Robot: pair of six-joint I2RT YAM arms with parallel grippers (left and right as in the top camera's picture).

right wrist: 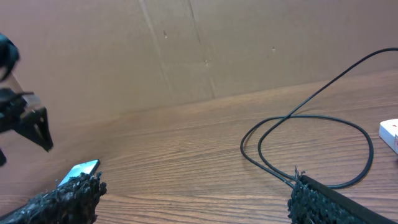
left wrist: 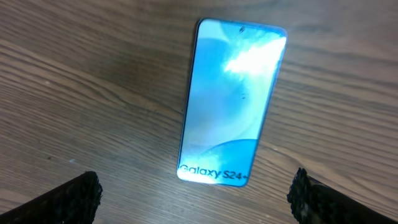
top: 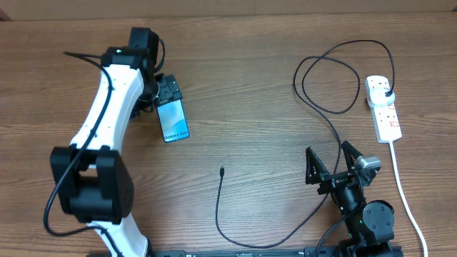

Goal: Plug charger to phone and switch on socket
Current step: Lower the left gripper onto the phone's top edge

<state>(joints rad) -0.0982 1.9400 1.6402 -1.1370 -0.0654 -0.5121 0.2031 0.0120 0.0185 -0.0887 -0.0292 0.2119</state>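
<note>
Left wrist view shows the phone [left wrist: 230, 102] lying flat and face up on the wooden table [left wrist: 74, 74]. Its light blue screen reads "Galaxy S24" along the edge nearest me. My left claw [left wrist: 196, 198] is spread wide and grasping nothing, one finger at each bottom corner of the view, neither one touching the phone.

From overhead, the phone [top: 174, 120] lies left of the table's centre, with my left claw [top: 168, 91] at its far end. The charger [top: 218, 207] is well apart from it. Its connector tip [top: 222, 170] lies loose on the wood near the middle, and the thin black cable sweeps along the near edge, passes under my right claw [top: 330, 165] and loops up to its white plug [top: 386, 91]. The plug sits in the far end of the socket [top: 384, 108]. This white strip carries red markings too small to read, and its thick white cord [top: 400, 178] trails toward the near edge.

My right claw [right wrist: 199, 199] is also splayed and empty, above the cable.
</note>
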